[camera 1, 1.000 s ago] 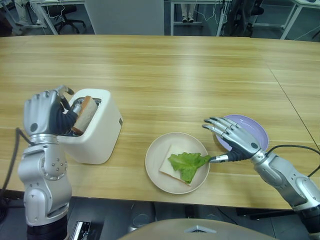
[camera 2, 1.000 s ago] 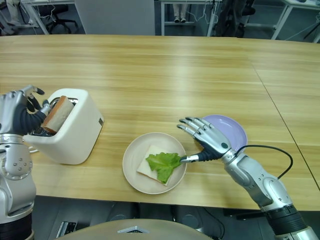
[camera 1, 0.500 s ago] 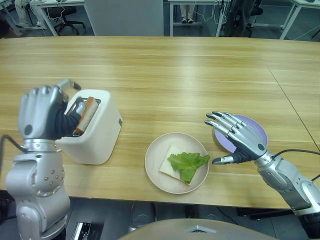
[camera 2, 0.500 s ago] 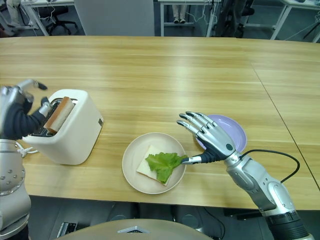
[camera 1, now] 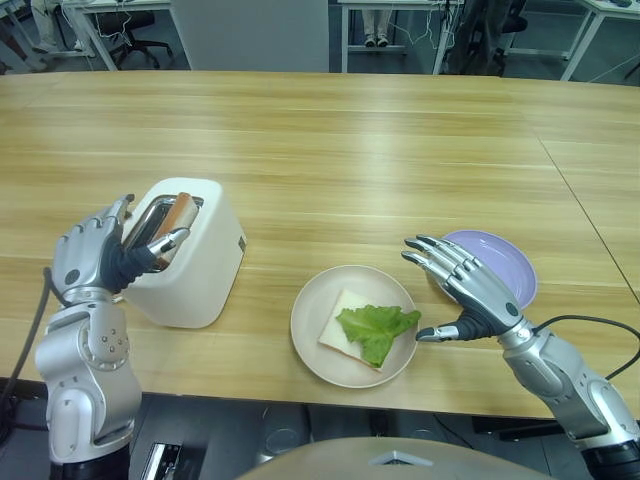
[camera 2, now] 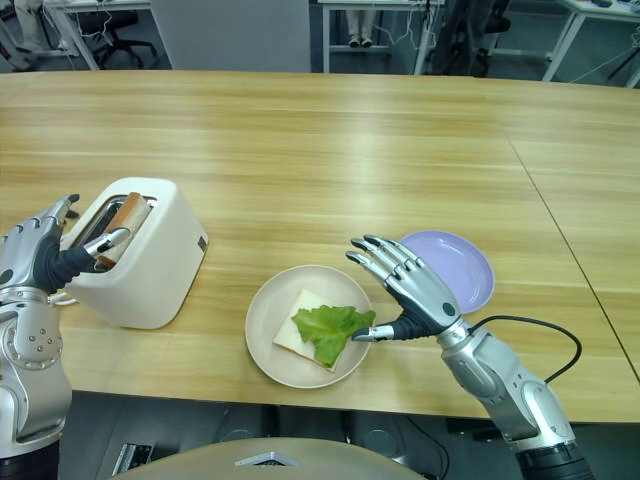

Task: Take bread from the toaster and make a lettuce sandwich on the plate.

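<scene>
Dropped and loosened, my left hand [camera 1: 93, 256] now holds nothing, bread [camera 1: 178, 213] back in the toaster [camera 1: 203, 272] just beside it; I'd pinch deeper, lift straight, right hand [camera 1: 470, 294] spread idle

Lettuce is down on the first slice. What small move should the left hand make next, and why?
Probably close the left hand on the bread slice standing in the toaster. That hand is open beside it, holding nothing, and the lettuce on the plate has no top slice yet.
</scene>
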Motion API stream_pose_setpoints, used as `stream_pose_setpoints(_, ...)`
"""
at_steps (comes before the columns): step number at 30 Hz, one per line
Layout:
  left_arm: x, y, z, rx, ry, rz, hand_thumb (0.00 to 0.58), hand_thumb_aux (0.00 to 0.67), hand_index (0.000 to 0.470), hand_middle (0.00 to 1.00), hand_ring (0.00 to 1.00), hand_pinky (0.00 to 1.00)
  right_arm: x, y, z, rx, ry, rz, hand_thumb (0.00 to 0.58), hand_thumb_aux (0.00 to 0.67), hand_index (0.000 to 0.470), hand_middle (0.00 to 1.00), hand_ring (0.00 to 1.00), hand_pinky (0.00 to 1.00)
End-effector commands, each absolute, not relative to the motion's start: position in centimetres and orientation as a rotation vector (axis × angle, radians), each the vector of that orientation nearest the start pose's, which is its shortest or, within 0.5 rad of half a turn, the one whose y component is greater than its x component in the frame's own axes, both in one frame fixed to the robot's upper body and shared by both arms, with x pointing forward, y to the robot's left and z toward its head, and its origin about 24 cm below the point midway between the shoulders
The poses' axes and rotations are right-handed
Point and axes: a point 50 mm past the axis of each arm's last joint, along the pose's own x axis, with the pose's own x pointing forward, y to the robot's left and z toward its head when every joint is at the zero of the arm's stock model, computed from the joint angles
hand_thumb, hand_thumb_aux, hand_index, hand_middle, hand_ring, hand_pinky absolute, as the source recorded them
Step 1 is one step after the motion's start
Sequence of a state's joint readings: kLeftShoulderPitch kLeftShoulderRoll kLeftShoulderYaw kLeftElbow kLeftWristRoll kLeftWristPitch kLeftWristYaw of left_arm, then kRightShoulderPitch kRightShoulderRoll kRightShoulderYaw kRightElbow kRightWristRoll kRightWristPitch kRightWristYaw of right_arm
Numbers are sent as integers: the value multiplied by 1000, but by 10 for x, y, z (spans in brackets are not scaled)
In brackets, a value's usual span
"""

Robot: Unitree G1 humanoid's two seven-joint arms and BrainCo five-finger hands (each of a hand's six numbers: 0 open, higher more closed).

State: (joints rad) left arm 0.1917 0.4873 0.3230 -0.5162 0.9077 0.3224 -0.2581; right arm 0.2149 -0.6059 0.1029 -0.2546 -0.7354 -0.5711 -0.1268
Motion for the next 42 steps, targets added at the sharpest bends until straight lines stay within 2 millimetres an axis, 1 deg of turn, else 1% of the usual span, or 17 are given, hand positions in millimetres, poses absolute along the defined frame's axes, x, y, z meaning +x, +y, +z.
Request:
stream_pose_setpoints(1, 203, 287, 139, 1368, 218, 332, 0, 0, 0, 0, 0, 0, 187, -170, 90, -1188, -628, 446, 0, 0, 0, 0, 0, 0)
stream_pose_setpoints(6, 210, 290, 127, 1397, 300, 296, 0, 0, 0, 0, 0, 0, 188, -169, 91, -1185, -633, 445, 0, 0, 0, 0, 0, 0)
stream_pose_setpoints(11, 217, 285, 119, 1433, 341, 235, 0, 0, 0, 0, 0, 0, 188, -169, 92, -1183, -635, 444, 0, 0, 0, 0, 0, 0)
stream_pose_setpoints(12, 218, 285, 118, 1438, 347, 228, 45, 26, 18, 0, 0, 0, 188, -169, 92, -1183, -635, 444, 0, 0, 0, 0, 0, 0)
stream_pose_setpoints(13, 218, 285, 118, 1447, 353, 226, 316, 218, 150, 0, 0, 0, 188, -169, 92, -1183, -636, 444, 0, 0, 0, 0, 0, 0)
stream_pose_setpoints(14, 219, 285, 118, 1451, 356, 227, 316, 218, 150, 0, 0, 0, 188, -169, 92, -1182, -636, 445, 0, 0, 0, 0, 0, 0)
stream_pose_setpoints(15, 219, 286, 119, 1458, 351, 233, 580, 670, 460, 0, 0, 0, 188, -169, 93, -1182, -636, 445, 0, 0, 0, 0, 0, 0)
stream_pose_setpoints(19, 221, 287, 125, 1452, 305, 268, 580, 670, 460, 0, 0, 0, 188, -169, 92, -1180, -633, 446, 0, 0, 0, 0, 0, 0)
stream_pose_setpoints(24, 222, 282, 142, 1436, 182, 330, 580, 670, 460, 0, 0, 0, 187, -168, 92, -1178, -632, 447, 0, 0, 0, 0, 0, 0)
stream_pose_setpoints(29, 221, 278, 151, 1408, 105, 343, 580, 670, 460, 0, 0, 0, 187, -168, 92, -1175, -632, 448, 0, 0, 0, 0, 0, 0)
stream_pose_setpoints(30, 220, 277, 153, 1394, 90, 338, 580, 670, 460, 800, 800, 800, 187, -168, 92, -1175, -632, 448, 0, 0, 0, 0, 0, 0)
stream_pose_setpoints(31, 220, 275, 157, 1388, 56, 340, 580, 670, 460, 800, 800, 800, 187, -167, 92, -1175, -633, 449, 0, 0, 0, 0, 0, 0)
stream_pose_setpoints(32, 220, 274, 160, 1384, 33, 342, 580, 670, 460, 1000, 1000, 1000, 187, -167, 92, -1175, -633, 450, 0, 0, 0, 0, 0, 0)
stream_pose_setpoints(34, 220, 271, 165, 1346, -4, 345, 580, 670, 460, 1000, 1000, 1000, 187, -167, 92, -1175, -634, 450, 0, 0, 0, 0, 0, 0)
stream_pose_setpoints(38, 218, 267, 181, 1262, -109, 367, 580, 670, 460, 1000, 1000, 1000, 188, -168, 93, -1177, -635, 450, 0, 0, 0, 0, 0, 0)
stream_pose_setpoints(42, 214, 264, 203, 1228, -234, 416, 580, 670, 460, 1000, 1000, 1000, 188, -169, 94, -1178, -645, 443, 0, 0, 0, 0, 0, 0)
